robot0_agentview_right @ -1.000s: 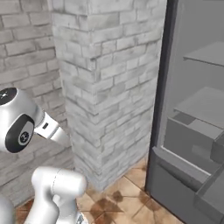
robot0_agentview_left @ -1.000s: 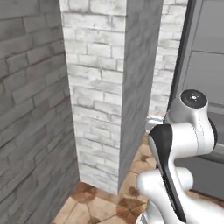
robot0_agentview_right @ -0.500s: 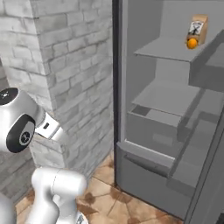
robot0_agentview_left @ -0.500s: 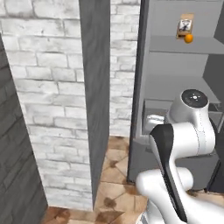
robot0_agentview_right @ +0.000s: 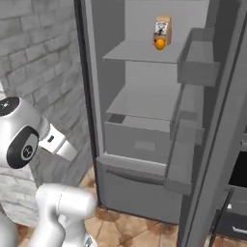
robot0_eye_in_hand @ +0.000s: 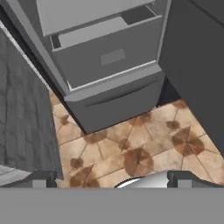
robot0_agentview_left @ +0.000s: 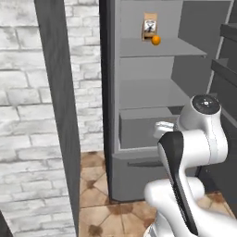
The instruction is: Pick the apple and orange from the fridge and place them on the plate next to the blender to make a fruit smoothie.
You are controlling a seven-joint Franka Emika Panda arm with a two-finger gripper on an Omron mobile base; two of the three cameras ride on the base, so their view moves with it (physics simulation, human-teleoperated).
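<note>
Fridge (robot0_agentview_right: pixel 144 144) open, orange (robot0_agentview_right: pixel 159 44) on top shelf touching a carton (robot0_agentview_right: pixel 163 30), apple unseen; fingers (robot0_eye_in_hand: pixel 46 178) wide, empty, well above floor; risk: a reach clipping the carton.

— What sort of place is this?

— A home kitchen, rendered rather than filmed. The plainest sign is the fridge (robot0_agentview_right: pixel 144 144): a tall grey cabinet with its dark door (robot0_agentview_right: pixel 217 144) swung open, pale shelves inside and a drawer (robot0_eye_in_hand: pixel 109 57) low down.

— Anything in it?

— On the upper shelf an orange (robot0_agentview_right: pixel 159 44) sits just in front of a small brown carton (robot0_agentview_right: pixel 163 29). Food kept cold, so a kitchen.

— And the room itself?

— Whitewashed brick wall (robot0_agentview_left: pixel 28 115) beside the fridge, and a floor (robot0_eye_in_hand: pixel 140 148) of brown patterned tiles, the kind laid in a domestic kitchen. At the lower right of the right base view there is a dark cabinet front (robot0_agentview_right: pixel 234 212).
</note>
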